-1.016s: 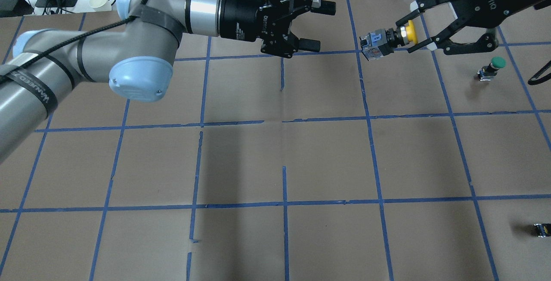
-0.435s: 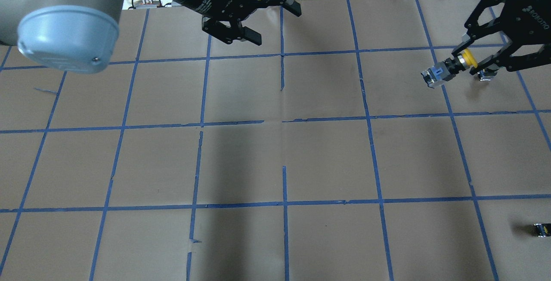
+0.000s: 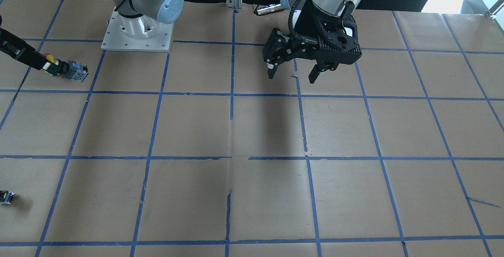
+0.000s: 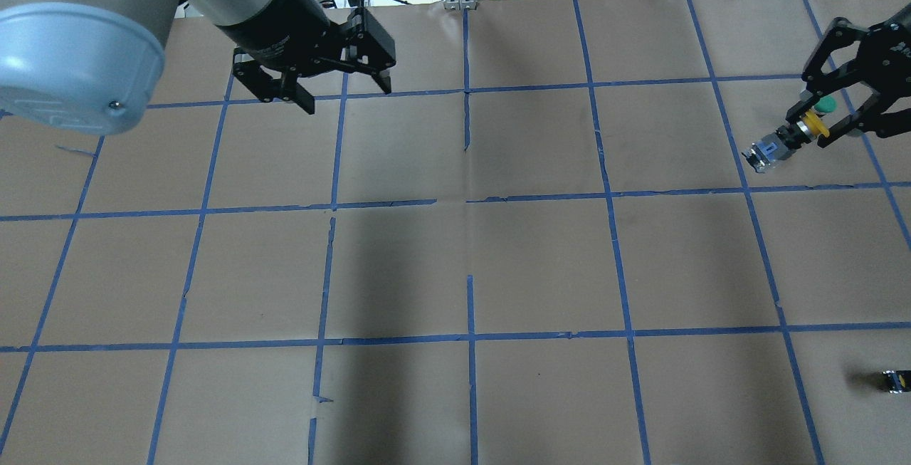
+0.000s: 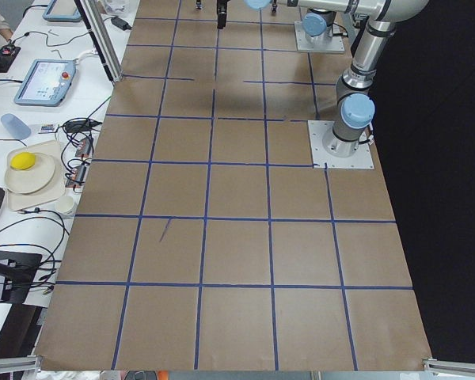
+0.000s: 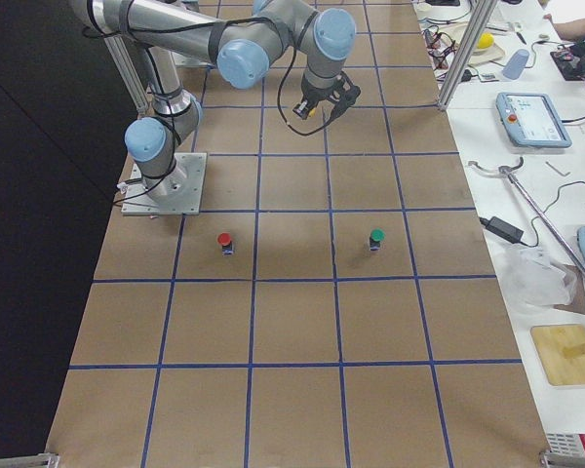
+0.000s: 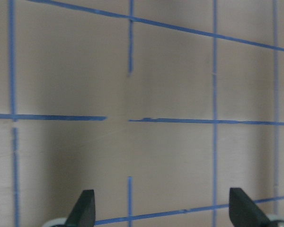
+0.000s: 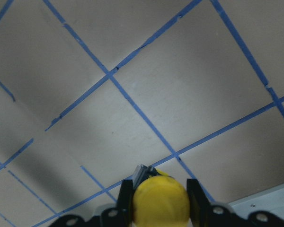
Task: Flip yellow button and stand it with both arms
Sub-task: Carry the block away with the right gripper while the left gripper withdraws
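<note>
My right gripper is clamped on the yellow button, one finger pressed to each side of the round cap. The button hangs above the table over the far right squares of the blue tape grid. It lies tilted on its side, with the grey base pointing away from the gripper towards the middle of the table. In the front-facing view the same grip shows at the picture's left edge, with the button sticking out past the fingertips of the right gripper.

My left gripper hovers over the far left part of the table with its fingers spread apart and nothing between them. The left wrist camera shows only paper and tape lines between the two fingertips.

A green button and a red button stand upright on the table, well apart. The red button's black-and-grey base shows at the right edge of the top view.
</note>
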Robot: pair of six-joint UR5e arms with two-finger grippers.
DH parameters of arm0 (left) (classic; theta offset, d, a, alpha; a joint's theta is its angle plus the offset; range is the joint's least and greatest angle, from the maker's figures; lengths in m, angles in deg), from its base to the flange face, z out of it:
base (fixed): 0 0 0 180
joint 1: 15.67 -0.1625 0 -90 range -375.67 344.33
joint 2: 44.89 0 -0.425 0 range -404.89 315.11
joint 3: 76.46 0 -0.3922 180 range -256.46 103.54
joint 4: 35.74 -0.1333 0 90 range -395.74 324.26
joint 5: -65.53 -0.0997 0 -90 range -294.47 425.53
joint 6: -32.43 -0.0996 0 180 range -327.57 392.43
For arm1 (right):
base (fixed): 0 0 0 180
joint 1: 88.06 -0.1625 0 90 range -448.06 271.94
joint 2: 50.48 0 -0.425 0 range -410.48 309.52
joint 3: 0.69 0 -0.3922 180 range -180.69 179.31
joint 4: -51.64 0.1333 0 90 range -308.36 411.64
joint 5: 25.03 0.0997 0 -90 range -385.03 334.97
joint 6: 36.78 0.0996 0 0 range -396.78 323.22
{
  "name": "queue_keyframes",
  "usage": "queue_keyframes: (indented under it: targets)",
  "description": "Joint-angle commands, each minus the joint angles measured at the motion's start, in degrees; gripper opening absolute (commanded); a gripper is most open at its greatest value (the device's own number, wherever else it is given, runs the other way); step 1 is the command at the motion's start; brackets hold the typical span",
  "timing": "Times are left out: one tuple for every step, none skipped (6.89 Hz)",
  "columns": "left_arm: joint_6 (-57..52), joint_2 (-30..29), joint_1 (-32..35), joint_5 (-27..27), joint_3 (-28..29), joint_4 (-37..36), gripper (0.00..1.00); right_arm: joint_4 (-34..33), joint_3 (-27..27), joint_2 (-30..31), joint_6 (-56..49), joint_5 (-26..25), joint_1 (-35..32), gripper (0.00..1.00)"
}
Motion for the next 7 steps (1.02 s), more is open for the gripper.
queue_keyframes:
  targets:
    - [-6.21,2.33,-0.45,-8.79,-2.86,3.66,1.00,-5.17,-2.15,-2.77,-7.73,-6.76,1.11,0.14]
    - [-6.30,3.48,-0.89,-8.88,-4.45,2.89,1.00,-10.50,-4.60,-3.74,-14.49,-8.45,3.29,0.13]
    - [-5.87,3.66,-3.25,-8.71,-4.38,2.02,1.00,-14.73,-7.59,-3.92,-25.52,-8.38,6.10,0.13]
    - [-6.21,3.06,-4.66,-8.62,-3.33,1.40,1.00,-20.43,-11.27,-3.84,-37.29,-8.46,8.91,0.13]
    - [-6.22,2.61,-4.76,-8.71,-2.97,1.39,0.99,-26.23,-14.18,-3.92,-50.63,-8.46,11.11,0.13]
    - [-6.39,1.74,-4.94,-8.45,-1.92,-0.09,0.99,-32.82,-16.30,-3.84,-64.95,-8.55,12.70,0.13]
    - [-6.31,0.43,-4.50,-8.18,-0.70,-1.23,1.00,-34.80,-17.71,-4.01,-75.01,-8.29,14.19,0.14]
